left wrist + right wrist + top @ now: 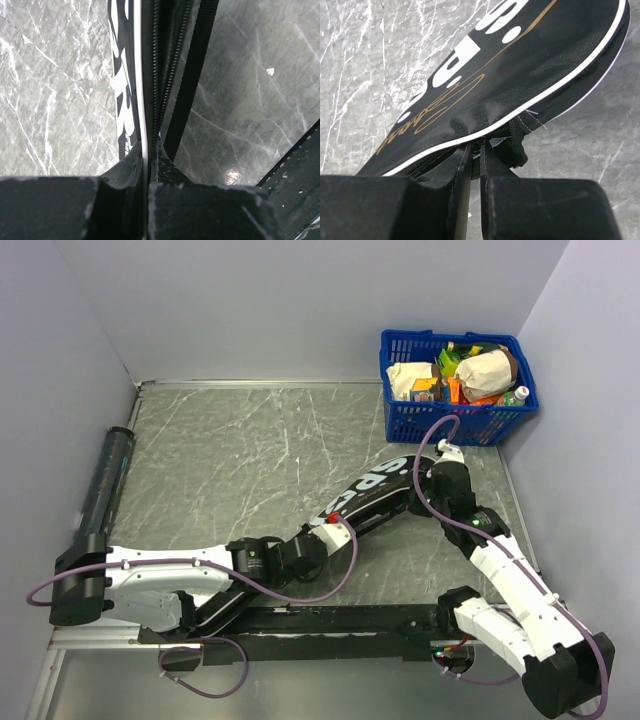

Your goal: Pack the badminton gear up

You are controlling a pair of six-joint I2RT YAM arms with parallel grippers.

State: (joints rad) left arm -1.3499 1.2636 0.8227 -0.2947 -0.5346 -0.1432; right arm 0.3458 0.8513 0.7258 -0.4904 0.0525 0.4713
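Where the black bag [368, 500] lies slantwise across the middle of the grey counter [230, 450], you have both arms on it. Your left pincer [148, 162] is pressed together on the bag's edge. The white piping and the zip [161, 85] run straight out from between its fingers, and a black strap [192, 80] runs alongside the zip. In the top view this grip sits about midway along the bag.

Your right pincer [476, 150] is nipped onto the rim of the bag's broad end, at the seam under the white piping. Its fingers stand almost together with fabric between them. White lettering and a gold scrawl show on the bag's upper face.

The dark tube [108, 480] lies well apart from the bag, off its left side in the top view, against the wall. The blue basket [500, 422] of groceries stands beyond the bag's broad end, near it but not touching. I cannot tell whether the zip is done up along its full run.
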